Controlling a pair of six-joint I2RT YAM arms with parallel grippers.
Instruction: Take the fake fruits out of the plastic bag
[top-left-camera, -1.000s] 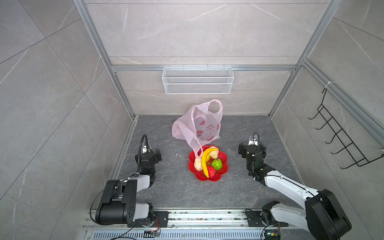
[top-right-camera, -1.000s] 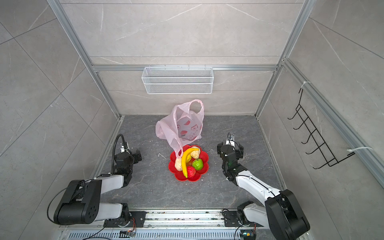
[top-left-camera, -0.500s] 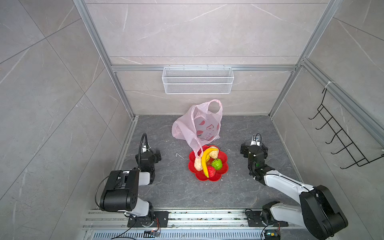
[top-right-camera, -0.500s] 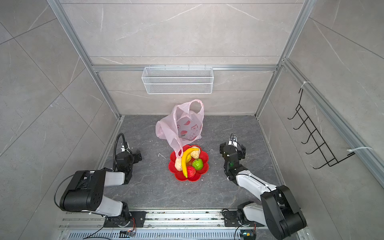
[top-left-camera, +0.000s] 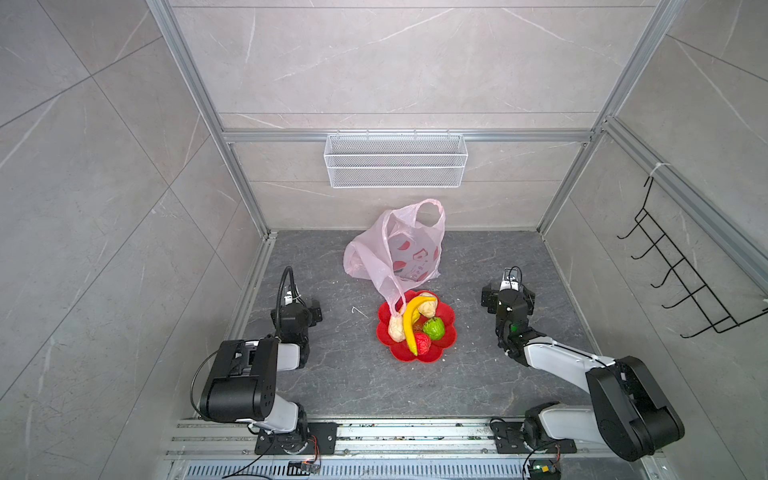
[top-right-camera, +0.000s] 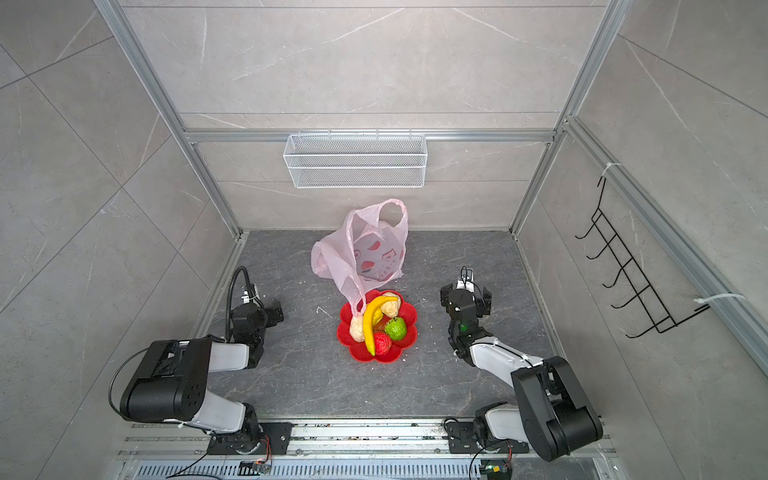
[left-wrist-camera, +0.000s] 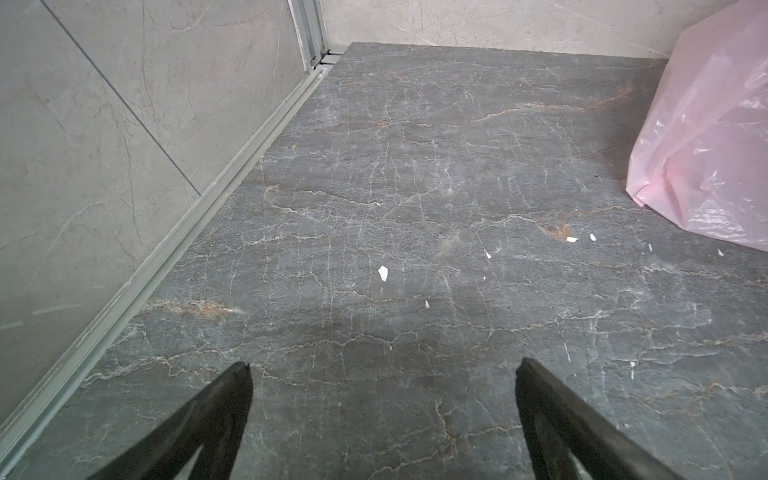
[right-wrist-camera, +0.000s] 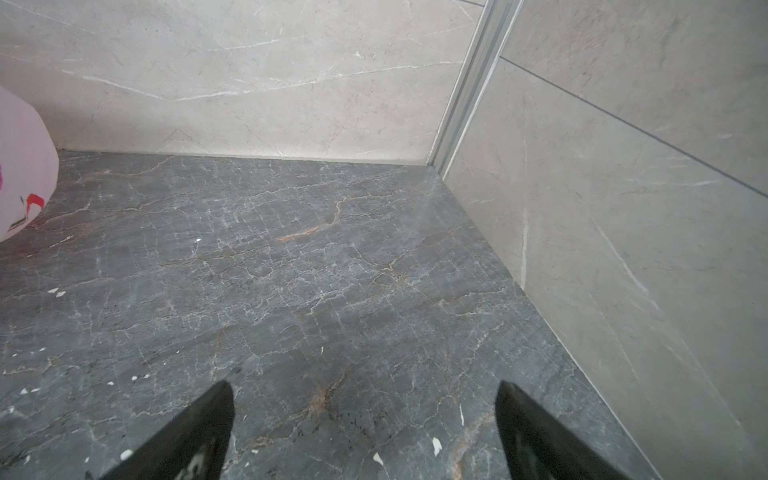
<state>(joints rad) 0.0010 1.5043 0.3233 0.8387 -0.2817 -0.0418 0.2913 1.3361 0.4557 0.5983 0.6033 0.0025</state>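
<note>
The fake fruits lie heaped in a red flower-shaped dish (top-left-camera: 446, 340) near the middle of the counter (top-left-camera: 332, 382), outside the plastic bag (top-left-camera: 374, 257). A long yellow banana (top-left-camera: 409, 326) curves across the pile. A beige knobbly lump (top-left-camera: 395, 330) sits against its left side and a second beige knobbly lump (top-left-camera: 429, 308) against its far end. A green bumpy ball (top-left-camera: 434, 328) and a red bumpy ball (top-left-camera: 423, 343) lie on its right, touching each other.

The bag is thin, translucent and pale pink, with red and orange fruit pictures printed on it. It stands crumpled just behind the dish with its mouth gaping upward. One loop handle stands up at the back; the other droops forward over the dish's far rim, against the banana.

A white wire basket (top-left-camera: 395, 166) hangs on the back wall, and a black hook rack (top-left-camera: 685, 286) on the right wall.

The left hand (left-wrist-camera: 382, 370) hangs low over bare counter left of the dish, its fingers spread wide and gripping nothing. The right hand (right-wrist-camera: 363, 386) is the same on the right side. Both are well apart from dish and bag, with open counter around them as far as the side walls.
</note>
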